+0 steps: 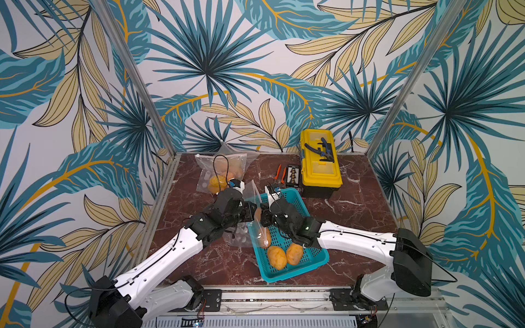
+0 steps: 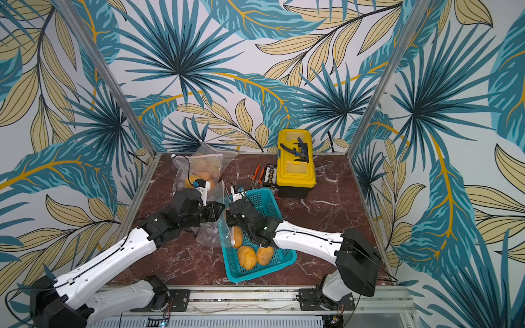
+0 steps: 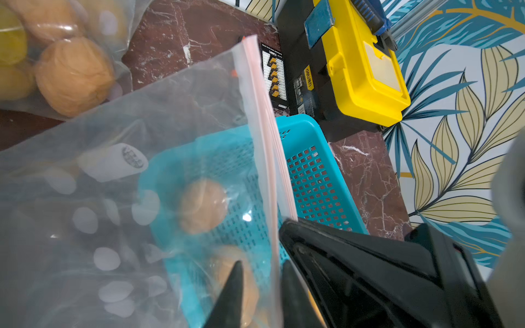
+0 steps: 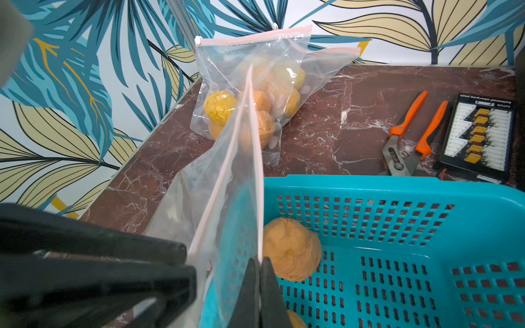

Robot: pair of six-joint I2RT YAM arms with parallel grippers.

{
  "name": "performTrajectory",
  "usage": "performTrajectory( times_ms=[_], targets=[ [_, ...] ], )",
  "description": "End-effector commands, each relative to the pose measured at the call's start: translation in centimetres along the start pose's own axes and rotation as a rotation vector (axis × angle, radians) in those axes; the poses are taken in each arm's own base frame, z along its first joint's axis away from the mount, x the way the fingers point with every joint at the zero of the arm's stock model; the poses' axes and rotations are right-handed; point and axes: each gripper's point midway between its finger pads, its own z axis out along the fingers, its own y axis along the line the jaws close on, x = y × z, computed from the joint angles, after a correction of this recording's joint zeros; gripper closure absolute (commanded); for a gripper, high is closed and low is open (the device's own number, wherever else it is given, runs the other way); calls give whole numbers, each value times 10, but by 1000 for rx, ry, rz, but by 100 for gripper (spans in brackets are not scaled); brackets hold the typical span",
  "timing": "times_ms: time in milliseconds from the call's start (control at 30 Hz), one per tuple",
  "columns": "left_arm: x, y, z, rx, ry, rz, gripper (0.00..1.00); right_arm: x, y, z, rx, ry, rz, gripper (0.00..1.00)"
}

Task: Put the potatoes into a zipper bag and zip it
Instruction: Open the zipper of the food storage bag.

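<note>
Leafy wallpaper boxes in a red marble tabletop (image 1: 355,227), where four potatoes (image 1: 277,257) lie in a teal basket (image 1: 297,271), one of them just beside the clear zipper bag (image 4: 227,176) held upright along the basket's left rim. Right gripper (image 4: 260,267) is pinched tight on one lip of the bag's mouth. Left gripper (image 3: 262,275) has its fingers slightly parted, the bag's rim running between them.

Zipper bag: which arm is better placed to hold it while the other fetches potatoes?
Right, likely: the right gripper is shut on the zipper bag's lip; the left gripper has parted jaws, free for potatoes in the basket.
</note>
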Motion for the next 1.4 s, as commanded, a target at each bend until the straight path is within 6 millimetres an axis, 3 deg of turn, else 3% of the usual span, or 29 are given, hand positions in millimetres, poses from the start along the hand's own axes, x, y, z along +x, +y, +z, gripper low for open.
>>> performTrajectory(
  times_ms=[0,67,333,567,733,933,1167,1367],
  targets=[
    [-1,3,1,-17,-12,2,61,-13,7,-11,-53,-43,14,100],
    [0,3,3,-16,-4,2,57,-14,10,-11,-72,-44,17,100],
    [-1,-1,14,-12,15,23,57,-14,15,-14,-102,-37,31,100],
    [-1,2,16,-27,10,15,71,-13,15,-16,-112,-39,35,100],
    [-2,4,12,-33,-6,12,92,-11,14,-13,-101,-34,34,100],
    [-14,42,-15,-216,-127,-82,100,-3,-10,-6,31,-32,20,100],
    [-26,54,-49,-302,-184,-115,100,19,-12,11,48,24,19,100],
    [-26,62,-83,-273,-276,-149,100,40,-25,27,124,60,1,100]
  ],
)
